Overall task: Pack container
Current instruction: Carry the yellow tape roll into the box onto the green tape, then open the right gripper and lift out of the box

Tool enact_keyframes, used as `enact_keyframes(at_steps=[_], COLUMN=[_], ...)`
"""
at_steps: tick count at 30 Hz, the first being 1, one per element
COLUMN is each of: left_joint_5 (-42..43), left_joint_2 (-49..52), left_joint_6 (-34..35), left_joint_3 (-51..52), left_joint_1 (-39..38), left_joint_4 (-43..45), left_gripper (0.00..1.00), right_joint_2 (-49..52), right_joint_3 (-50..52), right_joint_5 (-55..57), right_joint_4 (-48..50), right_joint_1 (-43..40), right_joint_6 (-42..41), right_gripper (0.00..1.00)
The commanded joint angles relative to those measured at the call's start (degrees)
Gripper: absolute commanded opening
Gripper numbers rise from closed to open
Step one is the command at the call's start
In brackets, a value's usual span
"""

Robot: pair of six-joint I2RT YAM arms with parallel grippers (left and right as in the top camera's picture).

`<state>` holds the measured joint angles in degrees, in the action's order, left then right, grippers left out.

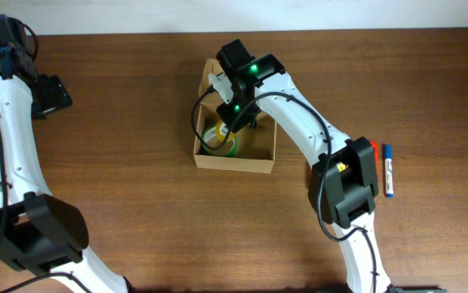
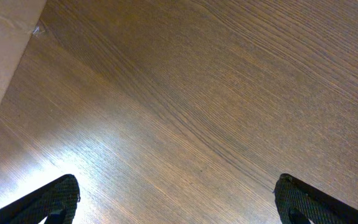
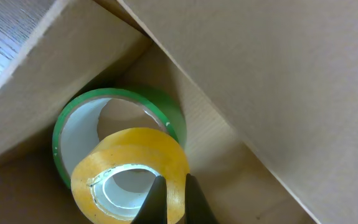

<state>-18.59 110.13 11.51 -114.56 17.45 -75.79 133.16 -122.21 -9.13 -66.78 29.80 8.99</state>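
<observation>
From overhead, the container [image 1: 234, 163] is sitting open near the middle of the wooden table [image 1: 120, 122], with the right gripper [image 1: 232, 114] reaching down into it beside a green tape roll [image 1: 224, 146]. The left gripper [image 1: 53, 94] is hanging over bare wood at the far left, well apart from the box. A blue pen [image 1: 388, 171] and an orange one [image 1: 374, 149] are lying on the table to the right of the box.

In the left wrist view, the left gripper [image 2: 175, 199] is spreading its fingers [image 2: 54, 199] wide over the table [image 2: 197, 93], grasping nothing.

In the right wrist view, the right gripper [image 3: 174, 183] is pinching the wall of a yellow tape roll [image 3: 135, 149], which is resting against the green tape roll [image 3: 166, 109] on the floor of the container [image 3: 278, 81].
</observation>
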Motion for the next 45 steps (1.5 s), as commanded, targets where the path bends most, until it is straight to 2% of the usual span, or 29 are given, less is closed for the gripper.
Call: enact_keyframes(at_steps=[1, 33, 34, 35, 37, 39, 45], left_joint_5=[0.24, 0.24, 0.24, 0.24, 0.24, 0.24, 0.24], left_joint_2=[-1.73, -1.73, -1.73, -1.73, -1.73, -1.73, -1.73], left_joint_6=[-0.9, -0.9, -0.9, -0.92, -0.9, -0.9, -0.9], left_joint_3=[0.31, 0.31, 0.31, 0.31, 0.31, 0.31, 0.31], left_joint_1=[0.35, 0.35, 0.35, 0.35, 0.35, 0.35, 0.35], left_joint_4=[0.0, 0.0, 0.0, 0.0, 0.0, 0.0, -0.02], left_gripper=[1.0, 1.0, 1.0, 1.0, 1.0, 1.0, 1.0], right_joint_2=[1.6, 2.23, 2.23, 2.23, 2.23, 2.23, 2.23], right_joint_3=[0.2, 2.34, 2.34, 2.34, 2.34, 2.34, 2.32], right_joint_5=[-1.64, -4.39, -4.39, -4.39, -4.37, -4.37, -4.15], right_joint_4=[0.13, 1.07, 1.05, 1.05, 1.05, 1.05, 1.05], right_joint_1=[0.76, 2.45, 2.45, 2.47, 2.56, 2.56, 2.54], right_joint_6=[-0.5, -0.46, -0.44, -0.46, -0.42, -0.42, 0.46], right_gripper=[0.03, 0.04, 0.1, 0.24, 0.34, 0.38, 0.38])
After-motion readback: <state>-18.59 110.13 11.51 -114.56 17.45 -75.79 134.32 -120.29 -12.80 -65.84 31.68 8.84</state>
